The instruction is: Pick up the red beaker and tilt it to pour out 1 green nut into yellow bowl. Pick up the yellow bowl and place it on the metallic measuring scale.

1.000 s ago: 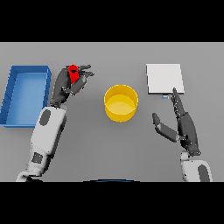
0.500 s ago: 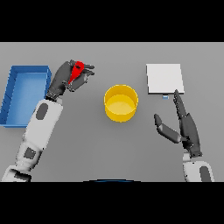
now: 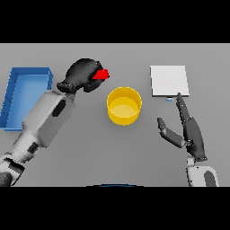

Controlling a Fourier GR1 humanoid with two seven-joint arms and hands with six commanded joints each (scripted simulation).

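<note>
My left hand (image 3: pixel 81 74) is curled round the red beaker (image 3: pixel 102 74) and holds it above the table, just left of the yellow bowl (image 3: pixel 124 105). Only the beaker's red tip shows past the fingers; the rest is hidden by the hand. I cannot see a green nut. The bowl stands upright at the table's middle. The metallic measuring scale (image 3: pixel 169 81) lies flat at the right rear. My right hand (image 3: pixel 188 128) is open, fingers straight, just in front of the scale and to the right of the bowl.
A blue bin (image 3: pixel 26 94) stands at the left side of the table, partly behind my left forearm.
My left hand has lifted the red beaker and carried it right, toward the yellow bowl. The right hand, bowl and scale have not moved.
</note>
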